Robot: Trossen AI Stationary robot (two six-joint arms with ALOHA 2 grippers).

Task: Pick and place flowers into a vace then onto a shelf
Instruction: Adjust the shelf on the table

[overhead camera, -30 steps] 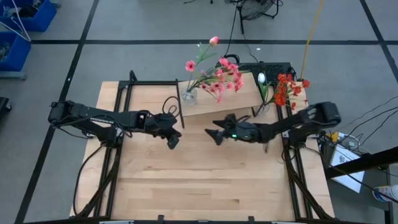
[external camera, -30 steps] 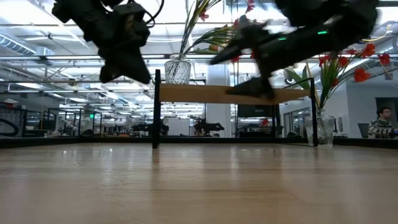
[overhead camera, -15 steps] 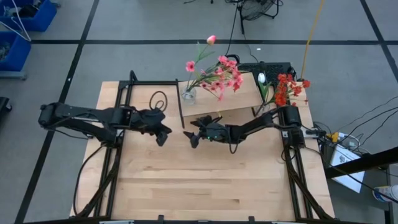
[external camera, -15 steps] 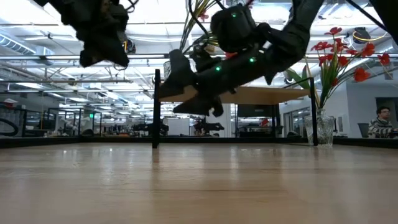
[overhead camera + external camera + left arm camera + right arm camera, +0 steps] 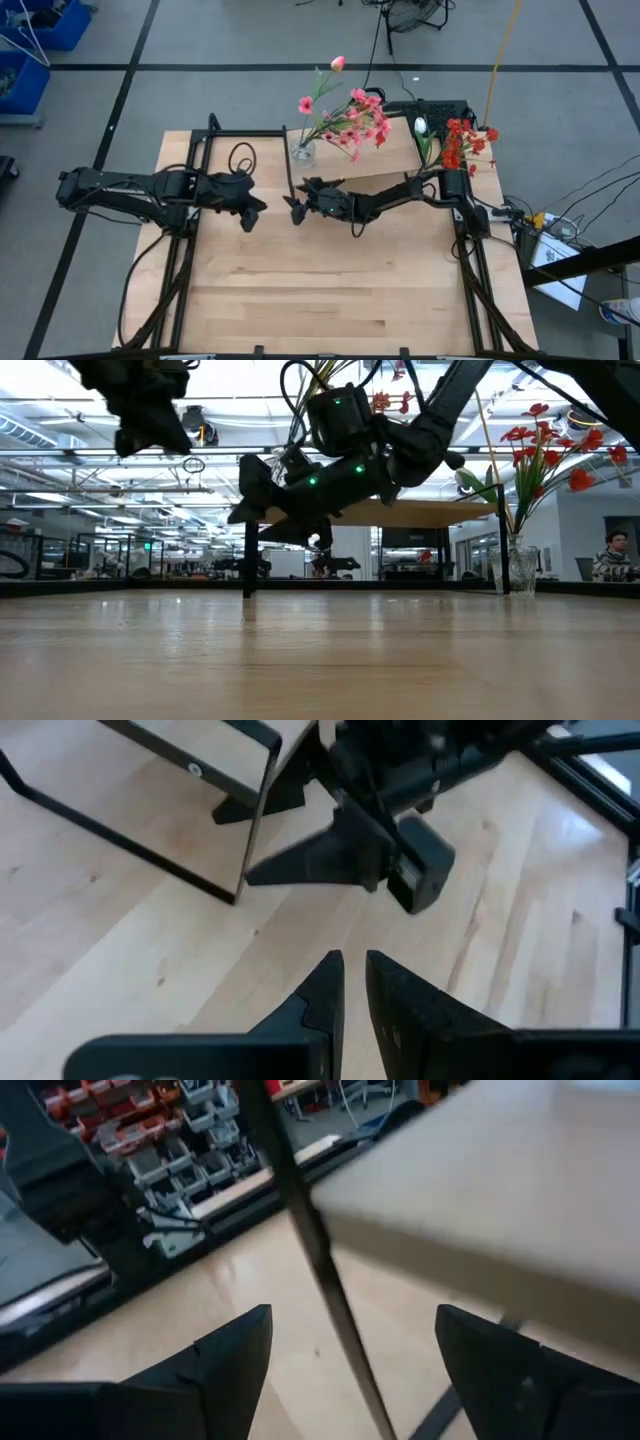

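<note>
The flowers [image 5: 350, 120], pink and red sprays, stand in a small glass vase [image 5: 303, 153] on the left end of the shelf [image 5: 390, 160]. The shelf is a pale board on thin black legs at the table's far side. My right gripper [image 5: 293, 207] is open at the shelf's near left corner. Its fingers stand on either side of the black leg [image 5: 320, 1270] and do not touch it. My left gripper [image 5: 250, 220] hangs shut and empty above the table, left of the shelf.
A second glass vase [image 5: 520, 565] with red flowers [image 5: 462, 142] and a white bud [image 5: 421, 126] stands by the shelf's right end. Black frame rails [image 5: 200, 160] run along the table's left side. Bare tabletop [image 5: 330, 290] fills the near half.
My right gripper has swept along the shelf's near edge toward the table's left, sinking a little and rolling, until it reached the shelf's left leg. My left gripper has drawn back toward the table's left edge and risen. The vase and flowers have stayed put.
</note>
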